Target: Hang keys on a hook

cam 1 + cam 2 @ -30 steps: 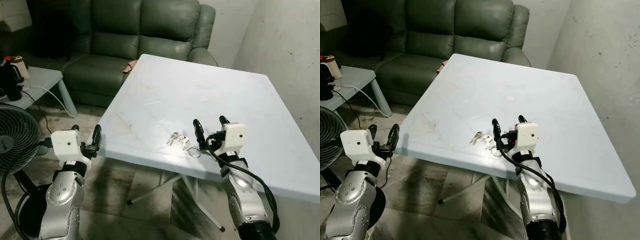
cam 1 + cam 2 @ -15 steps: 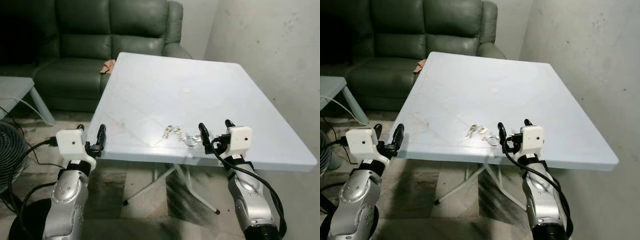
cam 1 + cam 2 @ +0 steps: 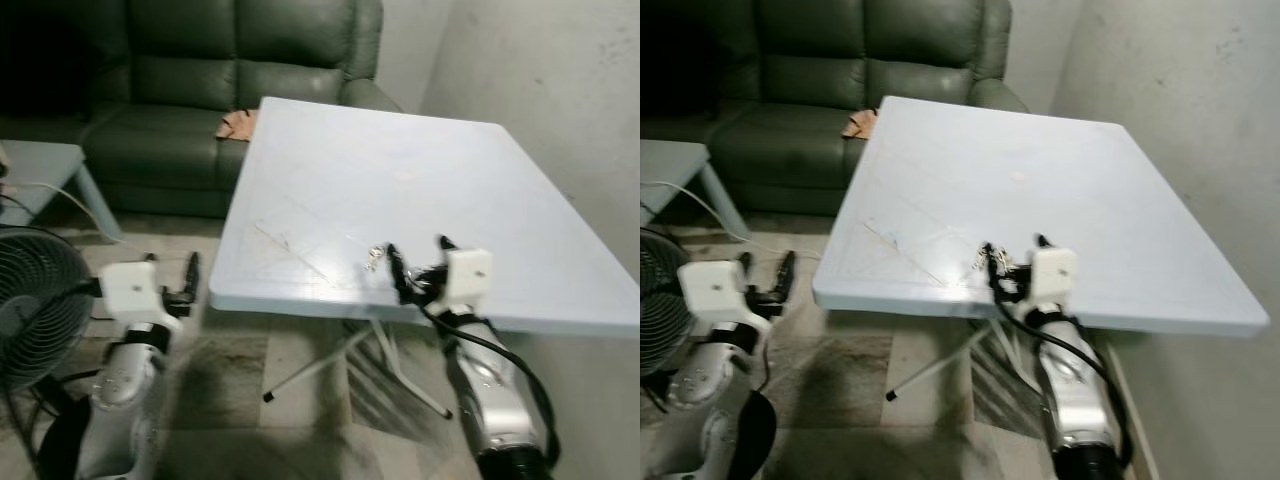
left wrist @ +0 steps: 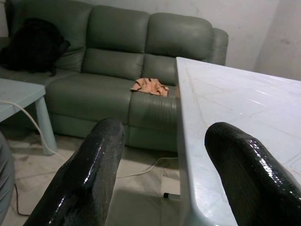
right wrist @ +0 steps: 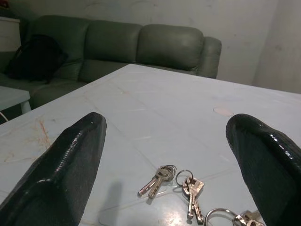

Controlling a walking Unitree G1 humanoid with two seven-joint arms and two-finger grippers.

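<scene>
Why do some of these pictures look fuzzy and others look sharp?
The left eye and right eye views are smeared, so the keys look like a tiny blur near the right hand. The right wrist view is crisp: each key shows on the table, though the big black fingers up close look soft. The left wrist view is clear too, with shine on its fingers.

1. The worktop [image 3: 420, 180] stands in front of the robot, with a wall on its right side.
2. The keys [image 5: 176, 182] lie on the worktop near its front edge.
3. The right end effector [image 3: 418, 262] is at that front edge, just beside the keys, with its fingers spread wide.
4. The left end effector [image 3: 172, 275] is off the worktop, to the left of its front corner.
5. A sofa [image 3: 220, 90] sits behind the worktop.
6. A cloth [image 4: 149, 86] lies on the sofa seat.
7. A fan [image 3: 35, 305] stands on the floor at the far left.
</scene>
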